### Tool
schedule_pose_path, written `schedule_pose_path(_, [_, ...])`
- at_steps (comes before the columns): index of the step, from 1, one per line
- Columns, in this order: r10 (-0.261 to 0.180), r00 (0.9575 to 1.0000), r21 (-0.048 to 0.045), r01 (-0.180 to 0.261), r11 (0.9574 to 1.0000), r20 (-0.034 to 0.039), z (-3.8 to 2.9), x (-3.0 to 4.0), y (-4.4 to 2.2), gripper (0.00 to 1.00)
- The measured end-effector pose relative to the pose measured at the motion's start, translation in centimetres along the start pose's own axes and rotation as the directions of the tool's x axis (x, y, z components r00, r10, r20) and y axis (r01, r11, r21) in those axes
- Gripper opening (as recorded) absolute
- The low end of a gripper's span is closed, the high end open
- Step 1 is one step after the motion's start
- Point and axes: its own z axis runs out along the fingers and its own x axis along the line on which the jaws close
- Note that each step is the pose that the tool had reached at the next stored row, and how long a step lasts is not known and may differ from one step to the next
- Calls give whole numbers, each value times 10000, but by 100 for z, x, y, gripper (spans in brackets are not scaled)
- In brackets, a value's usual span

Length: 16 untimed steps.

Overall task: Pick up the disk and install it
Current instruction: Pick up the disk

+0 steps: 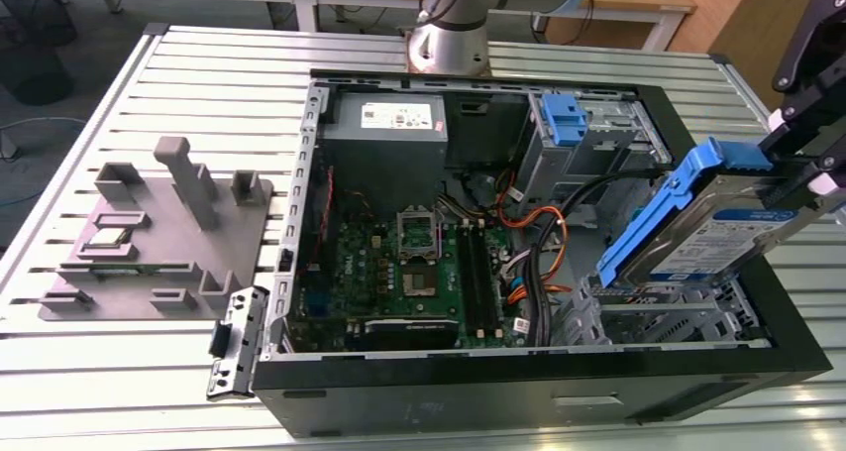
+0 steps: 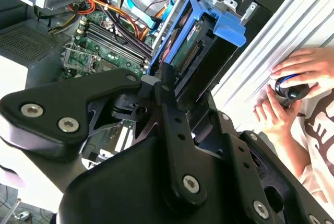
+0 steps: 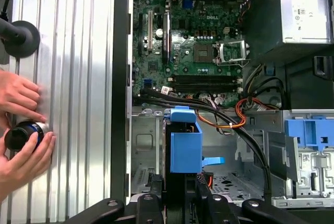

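Observation:
The disk (image 1: pixel 720 235), a silver-grey drive in a bright blue carrier, hangs tilted above the open computer case (image 1: pixel 529 374) at the exterior view's right. My gripper (image 1: pixel 797 178) is shut on its upper end. Below it lies the metal drive cage (image 1: pixel 661 317) in the case's near corner. In the second wrist view the disk (image 2: pixel 201 46) sticks out past my gripper (image 2: pixel 175 91) towards the case. The first wrist view looks down on the blue carrier (image 3: pixel 183 145) over the cage (image 3: pixel 143 145), with my gripper (image 3: pixel 180 195) shut on the disk.
A lone blue bracket (image 1: pixel 562 119) sits in the far bay beside the grey power supply (image 1: pixel 386 119). Cables (image 1: pixel 542 223) cross the motherboard (image 1: pixel 396 263). A grey fixture (image 1: pixel 158 233) stands on the slatted table at the exterior view's left. A person's hands (image 3: pixel 21 125) hold a small round object beside the case.

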Motion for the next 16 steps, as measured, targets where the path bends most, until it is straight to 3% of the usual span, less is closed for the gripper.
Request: schedule_pose_path(16, [0, 10000, 0, 0, 10000, 0, 113, 5, -11, 35])
